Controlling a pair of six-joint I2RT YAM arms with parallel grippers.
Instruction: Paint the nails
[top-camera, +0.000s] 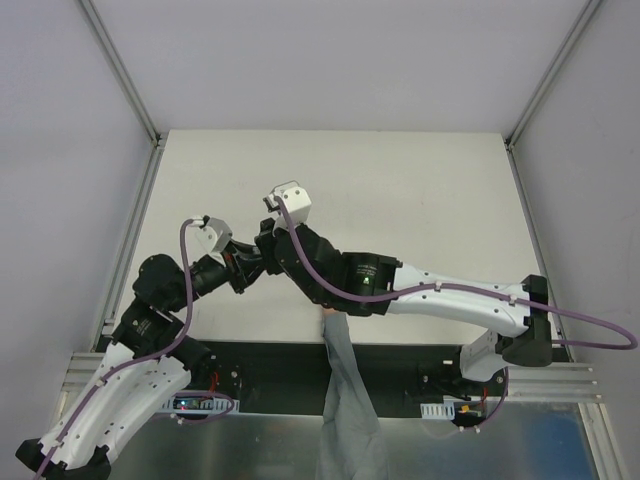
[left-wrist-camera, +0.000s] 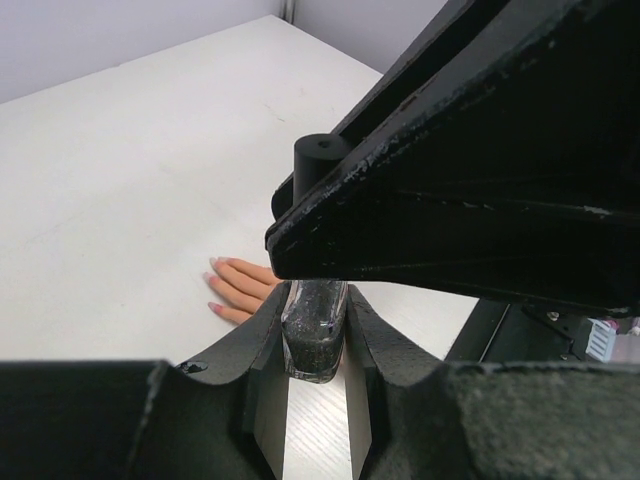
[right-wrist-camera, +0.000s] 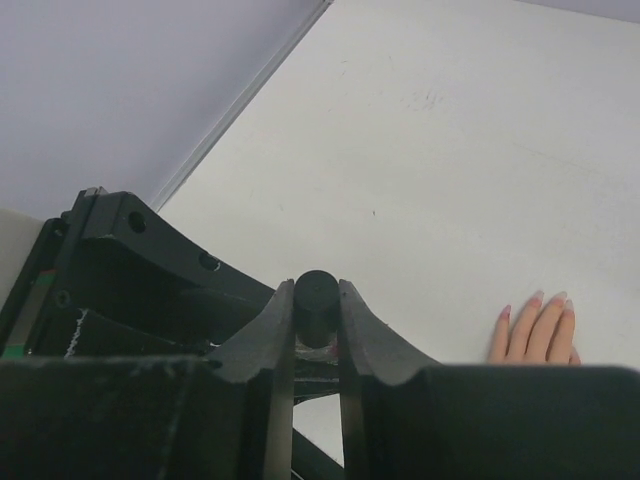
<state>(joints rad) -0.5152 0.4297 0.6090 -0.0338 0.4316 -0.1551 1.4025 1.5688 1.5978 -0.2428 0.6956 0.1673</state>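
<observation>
Bench (top-camera: 400, 180) fills the top view, white and bare apart from the mannequin hand and the two arms, which meet left of its centre. The left arm (top-camera: 150, 330) reaches in from 7 o'clock and the right arm (top-camera: 440, 295) from 4 o'clock, its wrist passing over the mannequin hand (top-camera: 328, 316). That hand lies at the near edge, with its grey sleeve (top-camera: 345, 400) trailing off toward 6 o'clock. Its long axis therefore runs 6 to 12, with the fingers pointing to 12.

The left end effector (left-wrist-camera: 316, 310) is clamped tight on the bottle (left-wrist-camera: 315, 345), a small dark glittery one held upright between its fingers. The right end effector (right-wrist-camera: 316, 330) sits on top of it, narrowed until both fingers press the sides of the black cap (right-wrist-camera: 316, 298), so I judge it gripped.

The nails (right-wrist-camera: 537, 298) are the small pinkish tips of the mannequin fingers. Whether any carries polish I cannot tell.

From the joined end effectors the nails lie at about 4 o'clock in the top view, near but apart. Neither end effector is clearly closer. Because the right one holds the cap, the coming move looks like twisting it off, lifting it, and then swinging toward 4 o'clock and down along the finger line.
</observation>
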